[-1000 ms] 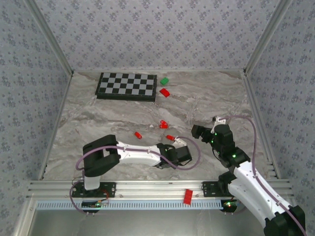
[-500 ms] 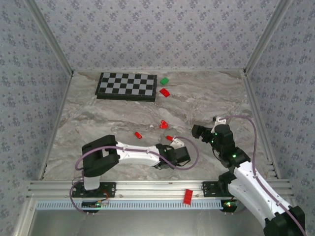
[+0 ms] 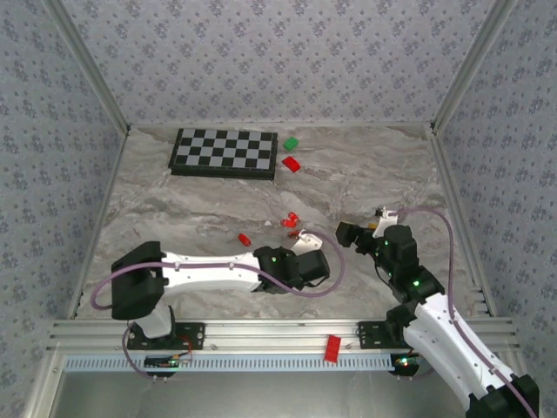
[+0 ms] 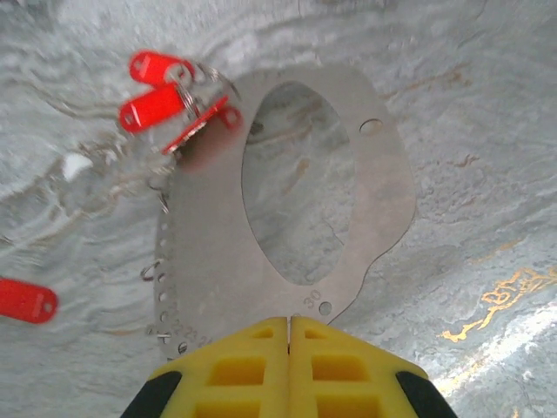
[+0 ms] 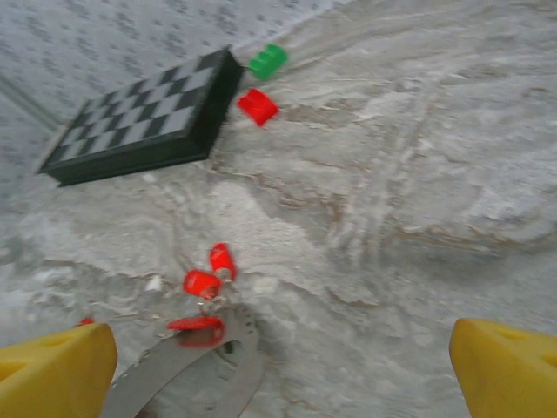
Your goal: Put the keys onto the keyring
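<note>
From above, your left gripper (image 3: 305, 246) reaches mid-table toward the red-tagged keys (image 3: 290, 219). The right gripper (image 3: 348, 232) sits near it, probably ready to feed keys on.

On the left wrist camera, the yellow jaws are pinched shut on the near edge of the flat grey keyring (image 4: 209, 252), so its far rim meets the key cluster.

On the right wrist camera, the jaws stand wide apart and empty, facing those keys.

A black-and-white chessboard (image 3: 224, 152) is laid at the upper left of the grey marbled worktop (image 3: 174, 218), a green block (image 3: 291, 143) and a red block (image 3: 291, 163) are set just off its right end, and a second red block (image 3: 332, 348) is lodged on the metal rail (image 3: 261, 333) at the bottom centre.
</note>
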`<state>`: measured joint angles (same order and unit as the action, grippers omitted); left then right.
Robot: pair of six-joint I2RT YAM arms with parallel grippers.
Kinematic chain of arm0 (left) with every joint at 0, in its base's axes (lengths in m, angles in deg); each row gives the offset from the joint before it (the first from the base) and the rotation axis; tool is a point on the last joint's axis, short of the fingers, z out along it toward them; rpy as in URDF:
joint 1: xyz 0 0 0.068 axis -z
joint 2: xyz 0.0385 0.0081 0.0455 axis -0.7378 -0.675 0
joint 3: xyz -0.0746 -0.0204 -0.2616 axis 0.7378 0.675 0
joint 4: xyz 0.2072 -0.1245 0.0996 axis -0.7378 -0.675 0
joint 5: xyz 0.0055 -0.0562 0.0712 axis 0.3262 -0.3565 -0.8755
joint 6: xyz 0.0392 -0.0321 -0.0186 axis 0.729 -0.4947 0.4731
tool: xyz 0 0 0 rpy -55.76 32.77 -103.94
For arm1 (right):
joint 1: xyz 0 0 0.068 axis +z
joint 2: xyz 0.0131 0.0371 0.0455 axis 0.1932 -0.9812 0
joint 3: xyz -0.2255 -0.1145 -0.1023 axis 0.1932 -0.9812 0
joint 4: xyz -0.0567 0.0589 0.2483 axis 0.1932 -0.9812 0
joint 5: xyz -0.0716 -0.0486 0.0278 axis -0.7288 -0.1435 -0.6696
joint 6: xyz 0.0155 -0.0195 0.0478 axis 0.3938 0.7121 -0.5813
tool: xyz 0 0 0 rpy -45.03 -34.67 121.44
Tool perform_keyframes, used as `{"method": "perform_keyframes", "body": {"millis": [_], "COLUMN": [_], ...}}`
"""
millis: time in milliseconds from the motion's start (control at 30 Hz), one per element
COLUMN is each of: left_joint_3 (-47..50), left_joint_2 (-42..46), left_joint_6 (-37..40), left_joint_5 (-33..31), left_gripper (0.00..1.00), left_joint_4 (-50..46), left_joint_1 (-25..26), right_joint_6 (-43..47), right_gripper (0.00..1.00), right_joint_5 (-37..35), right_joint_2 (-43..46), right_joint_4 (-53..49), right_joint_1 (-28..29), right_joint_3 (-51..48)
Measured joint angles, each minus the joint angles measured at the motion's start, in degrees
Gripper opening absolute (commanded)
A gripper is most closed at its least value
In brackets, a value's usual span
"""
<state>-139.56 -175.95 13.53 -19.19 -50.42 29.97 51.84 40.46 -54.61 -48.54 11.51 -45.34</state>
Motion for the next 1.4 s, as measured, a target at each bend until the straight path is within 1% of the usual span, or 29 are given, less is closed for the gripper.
{"method": "perform_keyframes", "body": {"millis": [133, 233, 433, 467, 533, 567, 700, 800, 833, 900, 1000, 1100, 1200, 1267, 1400], "left_joint_3": [-1.14, -1.2, -1.2, -1.2, -1.2, -1.2, -1.14, -1.14, -1.14, -1.14, -1.14, -1.22, -1.64, -1.86, -1.86], "left_joint_2": [4.98, 10.01, 18.12, 19.08, 20.48, 20.98, 22.86, 23.82, 23.96, 23.98, 23.93, 23.34, 22.08, 21.46, 21.33], "left_joint_6": [4.81, 8.35, 13.94, 14.69, 15.89, 16.35, 17.94, 18.88, 19.08, 19.1, 19.04, 18.84, 18.58, 18.56, 18.36], "left_joint_5": [0.13, 1.77, 9.81, 11.19, 13.97, 15.3, 20.0, 23.02, 23.78, 24.83, 25.44, 25.42, 25.68, 25.9, 26.67], "left_gripper": [0.0, 0.0, 0.0, 0.0, 0.0, 0.0, 0.0, 0.0, 0.0, 0.0, 0.0, 0.0, 0.0, 0.0, 0.0], "left_joint_4": [-0.39, 0.04, 1.7, 1.7, 1.66, 1.64, 1.55, 1.42, 1.38, 1.22, 1.09, 1.07, 1.01, 1.01, 0.81], "left_joint_1": [-2.03, -5.75, -14.53, -15.72, -17.84, -18.82, -22.08, -23.87, -24.39, -25.64, -26.95, -27.17, -27.17, -27.17, -27.17], "right_joint_6": [1.18, 2.47, 5.99, 6.95, 8.5, 9.75, 13.75, 15.39, 15.65, 15.91, 16.02, 17.05, 18.82, 19.56, 20.57], "right_gripper": [0.97, 0.97, 0.95, 0.93, 0.84, 0.82, 0.8, 0.73, 0.72, 0.73, 0.76, 0.77, 0.75, 0.73, 0.69], "right_joint_5": [4.0, 5.57, 9.22, 10.19, 11.93, 13.33, 16.55, 18.38, 19.15, 21.07, 21.86, 20.61, 17.86, 16.46, 15.3], "right_joint_2": [0.7, 0.28, -3.06, -3.67, -4.79, -5.53, -9.46, -13.68, -15.23, -18.97, -23.06, -26.03, -28.26, -29.07, -29.92], "right_joint_4": [3.89, 5.2, 8.96, 9.57, 10.64, 11.37, 14.34, 15.37, 15.58, 16.26, 17.46, 18.01, 18.1, 18.18, 18.49], "right_joint_1": [1.03, 2.38, 5.09, 5.7, 7.04, 7.96, 12.48, 14.36, 14.47, 14.47, 15.43, 18.82, 22.32, 23.04, 22.53], "right_joint_3": [-0.35, 1.01, 5.14, 5.6, 6.25, 6.58, 7.54, 9.38, 10.32, 12.66, 15.15, 16.57, 17.51, 17.73, 17.73]}}
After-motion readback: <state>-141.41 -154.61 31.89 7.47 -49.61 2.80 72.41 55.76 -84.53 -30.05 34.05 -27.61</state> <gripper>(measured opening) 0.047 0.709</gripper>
